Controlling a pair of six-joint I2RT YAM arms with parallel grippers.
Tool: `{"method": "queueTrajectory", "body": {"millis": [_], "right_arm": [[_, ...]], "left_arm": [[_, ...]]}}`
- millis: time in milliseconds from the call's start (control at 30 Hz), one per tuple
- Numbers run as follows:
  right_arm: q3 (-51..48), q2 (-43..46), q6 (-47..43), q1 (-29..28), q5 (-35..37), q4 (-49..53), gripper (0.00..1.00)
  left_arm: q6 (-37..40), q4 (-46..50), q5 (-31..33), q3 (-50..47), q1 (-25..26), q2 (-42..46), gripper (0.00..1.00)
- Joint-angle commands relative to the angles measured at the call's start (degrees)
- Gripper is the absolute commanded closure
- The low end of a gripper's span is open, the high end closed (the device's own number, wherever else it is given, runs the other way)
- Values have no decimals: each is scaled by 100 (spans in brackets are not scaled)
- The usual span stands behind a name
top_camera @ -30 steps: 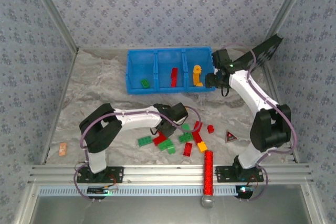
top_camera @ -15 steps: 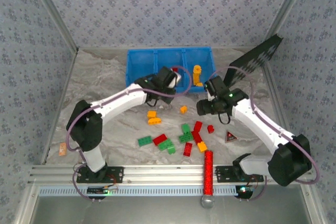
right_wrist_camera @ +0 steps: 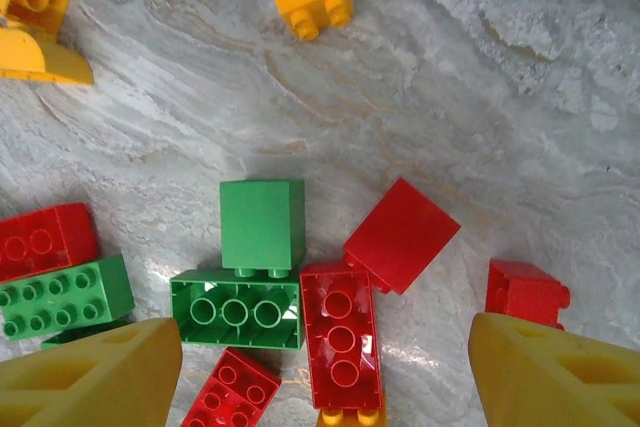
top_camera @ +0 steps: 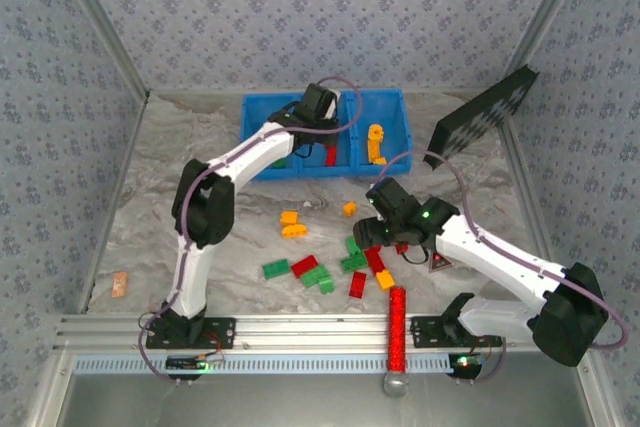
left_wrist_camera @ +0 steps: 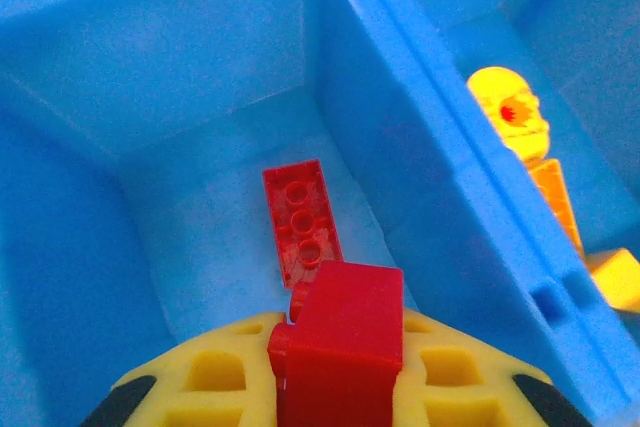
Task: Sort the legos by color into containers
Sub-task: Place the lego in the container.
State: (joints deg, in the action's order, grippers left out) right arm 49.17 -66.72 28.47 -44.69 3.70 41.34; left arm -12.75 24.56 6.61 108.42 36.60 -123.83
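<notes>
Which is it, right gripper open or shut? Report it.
Open. The right wrist view shows the right gripper with its yellow fingers spread wide, nothing gripped, over loose legos.

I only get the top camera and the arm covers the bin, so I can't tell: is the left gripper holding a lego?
Observer: Yes. The left gripper is shut on a red brick, above the bin.
Operator: Is anything under it?
Observer: A long red brick lies flat on that compartment's floor.
Operator: Is the right gripper holding one too?
Observer: No. The right gripper is open and empty, above an upturned red brick that lies touching a green brick.
</notes>
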Motion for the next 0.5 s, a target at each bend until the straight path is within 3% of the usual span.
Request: {"method": "queueTrajectory", "body": {"millis": [0, 300, 467], "right_arm": [[-164, 109, 440, -148, 191, 10, 23], [-143, 4, 705, -232, 468, -243, 22], [-202, 11, 62, -213, 412, -822, 22]], "left_arm": [[-221, 151, -199, 593, -47, -318, 95], [-581, 423, -315, 996, -63, -830, 93], [-774, 417, -439, 984, -57, -986, 90]]}}
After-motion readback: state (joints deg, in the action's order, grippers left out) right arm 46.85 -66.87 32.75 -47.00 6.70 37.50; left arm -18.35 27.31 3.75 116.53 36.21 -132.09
